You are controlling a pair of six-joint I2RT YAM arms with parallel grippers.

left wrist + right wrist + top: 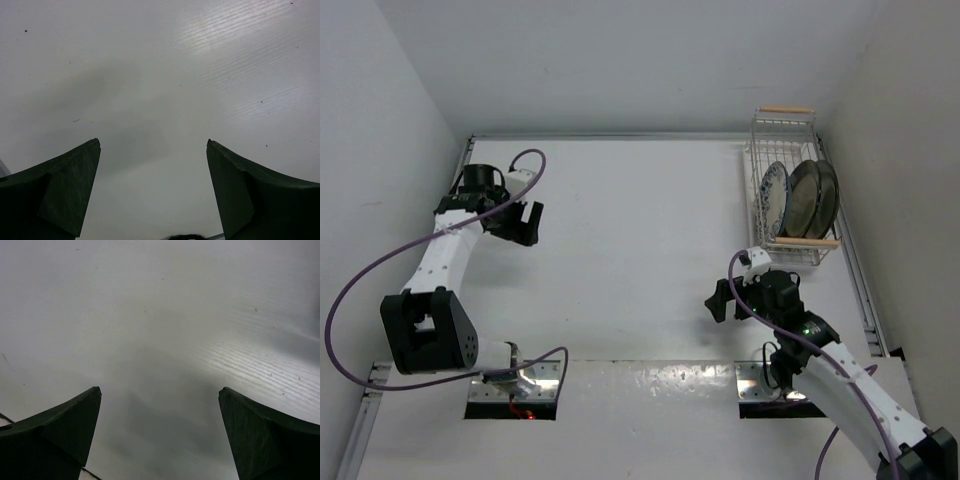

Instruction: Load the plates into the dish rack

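Standing on edge in the rack (783, 140), three plates (804, 198), prob. touching; L gripper (153, 142) & R gripper (160, 389) both spread, nothing held, above table (640, 220).

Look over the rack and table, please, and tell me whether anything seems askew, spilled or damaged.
Nothing stands out. The three plates stand on edge side by side in the rack, leaning much the same way. No spill or breakage shows. Both arms' jaws are open and empty.
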